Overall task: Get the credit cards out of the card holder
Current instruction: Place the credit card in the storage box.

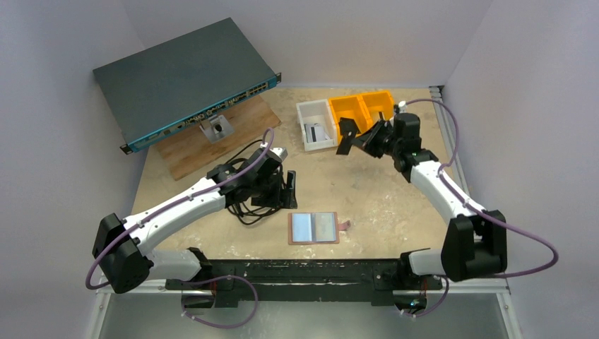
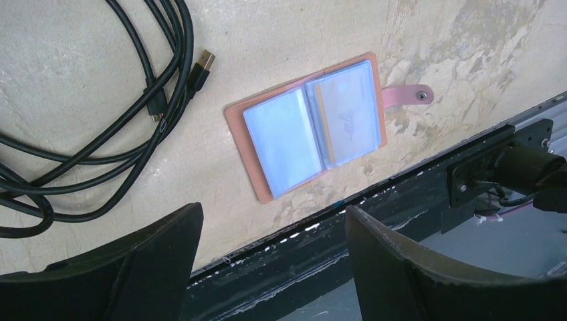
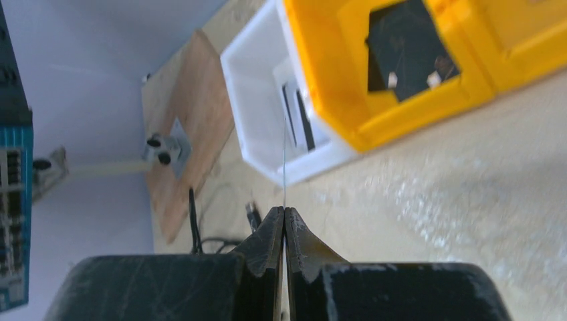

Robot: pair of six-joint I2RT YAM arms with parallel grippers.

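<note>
Beige surface [image 1: 367, 191] is carrying the opened card holder [image 1: 313, 228], lying flat, long axis sideways, nearer the left claw [image 1: 289, 191] than the right.

Left wrist: spread fingers [image 2: 134, 267] are hovering just short of the card holder [image 2: 309, 125].

Right wrist: right claw [image 3: 285, 224] is pinching a credit card [image 3: 284, 164] edge-on, reaching toward the white bin [image 3: 267, 100].

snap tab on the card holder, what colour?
Pink, with a dark snap button; left wrist view shows the tab on the card holder best.
</note>
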